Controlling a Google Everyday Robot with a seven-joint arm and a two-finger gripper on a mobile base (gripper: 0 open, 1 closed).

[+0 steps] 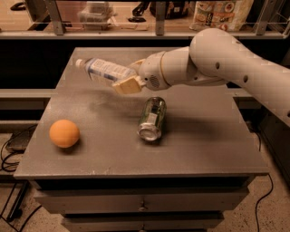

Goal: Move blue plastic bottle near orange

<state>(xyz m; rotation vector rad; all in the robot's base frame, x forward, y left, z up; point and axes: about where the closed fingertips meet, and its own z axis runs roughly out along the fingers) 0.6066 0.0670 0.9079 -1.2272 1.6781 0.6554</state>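
Note:
The blue plastic bottle, clear with a pale label and white cap, is held sideways in the air above the grey table, cap pointing left. My gripper is shut on the bottle's base end, above the table's middle left. The orange rests on the table at the front left, below and to the left of the bottle, well apart from it.
A green-and-silver metal can lies on its side in the table's middle, just below the gripper. A shelf with bags and clutter runs behind the table. Cables lie on the floor at the left.

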